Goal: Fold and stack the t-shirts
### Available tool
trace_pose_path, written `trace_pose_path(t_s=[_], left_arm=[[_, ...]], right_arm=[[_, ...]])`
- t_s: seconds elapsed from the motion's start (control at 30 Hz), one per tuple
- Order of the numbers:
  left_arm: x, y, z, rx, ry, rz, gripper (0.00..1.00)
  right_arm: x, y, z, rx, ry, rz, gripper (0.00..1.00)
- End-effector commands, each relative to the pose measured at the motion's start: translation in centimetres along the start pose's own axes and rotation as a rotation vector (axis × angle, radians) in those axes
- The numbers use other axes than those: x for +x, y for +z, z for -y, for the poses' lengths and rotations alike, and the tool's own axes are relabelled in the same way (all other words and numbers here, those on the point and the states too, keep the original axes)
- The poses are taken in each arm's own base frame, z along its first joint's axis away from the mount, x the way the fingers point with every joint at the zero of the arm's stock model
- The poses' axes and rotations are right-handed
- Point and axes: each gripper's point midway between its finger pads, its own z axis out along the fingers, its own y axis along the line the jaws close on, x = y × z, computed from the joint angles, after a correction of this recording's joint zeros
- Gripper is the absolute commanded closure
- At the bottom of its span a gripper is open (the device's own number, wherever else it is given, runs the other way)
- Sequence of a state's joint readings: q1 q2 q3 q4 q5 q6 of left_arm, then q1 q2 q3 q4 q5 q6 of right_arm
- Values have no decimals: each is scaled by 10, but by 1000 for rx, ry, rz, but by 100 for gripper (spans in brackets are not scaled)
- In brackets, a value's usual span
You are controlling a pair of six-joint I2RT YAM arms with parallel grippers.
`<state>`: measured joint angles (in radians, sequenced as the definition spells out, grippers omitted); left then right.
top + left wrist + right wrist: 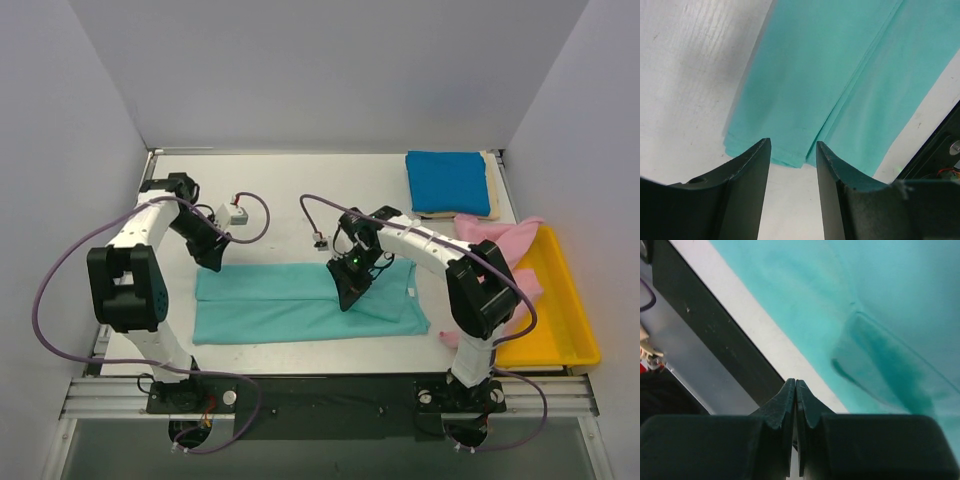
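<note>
The teal-green t-shirt (300, 300) lies flat in a long folded band across the middle of the table. My left gripper (212, 262) is open and empty just off the shirt's far left corner; in the left wrist view (792, 150) that corner (790, 155) shows to the left of the fingers. My right gripper (347, 295) is shut and empty above the shirt's right half; in the right wrist view (796, 385) the teal cloth (890, 300) with a raised fold lies beyond it. The deep blue t-shirt (447, 182) lies folded on the cream one (491, 190) at the back right. The pink t-shirt (500, 238) lies rumpled at the right.
A yellow tray (560, 335) stands at the right edge, with the pink cloth draped over its rim. A small white box (238, 212) with a cable lies behind the left gripper. The black front rail (715, 325) shows close to the shirt's near edge.
</note>
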<state>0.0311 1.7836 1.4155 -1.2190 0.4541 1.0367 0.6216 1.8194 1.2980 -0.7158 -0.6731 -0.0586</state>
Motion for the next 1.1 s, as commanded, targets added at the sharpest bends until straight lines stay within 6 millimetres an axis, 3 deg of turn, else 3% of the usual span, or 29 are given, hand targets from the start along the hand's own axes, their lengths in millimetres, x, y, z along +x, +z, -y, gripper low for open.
trace_pose_path(t_s=[0.0, 0.1, 0.2, 0.23, 0.33, 0.37, 0.43, 0.5, 0.63, 0.8, 1.07], left_arm=[[-23, -11, 19, -16, 129, 35, 49], [-29, -9, 34, 6, 170, 54, 49], [-43, -6, 46, 24, 212, 83, 49], [-47, -7, 49, 25, 209, 99, 49], [-57, -15, 52, 5, 197, 149, 49], [-60, -17, 49, -16, 185, 165, 49], [-60, -19, 46, -65, 154, 186, 49], [-55, -16, 45, -94, 117, 188, 48], [-41, -11, 46, -156, 47, 192, 48], [-21, 2, 55, -176, -10, 182, 48], [-8, -1, 55, -212, 8, 149, 48]], right_arm=[[37, -9, -43, -77, -84, -96, 100], [47, -8, -48, -28, -99, -89, 100], [18, -29, -34, 56, -66, 61, 100], [-5, -43, -18, 105, -8, 147, 100], [-41, -63, 31, 247, 88, 283, 100], [-49, -61, 53, 313, 105, 302, 100], [-53, -50, 76, 374, 113, 275, 100], [-53, -38, 84, 382, 115, 239, 100], [-42, -19, 78, 348, 91, 188, 100], [-5, 5, 54, 304, 51, 104, 100], [22, 12, 14, 271, 40, 110, 100]])
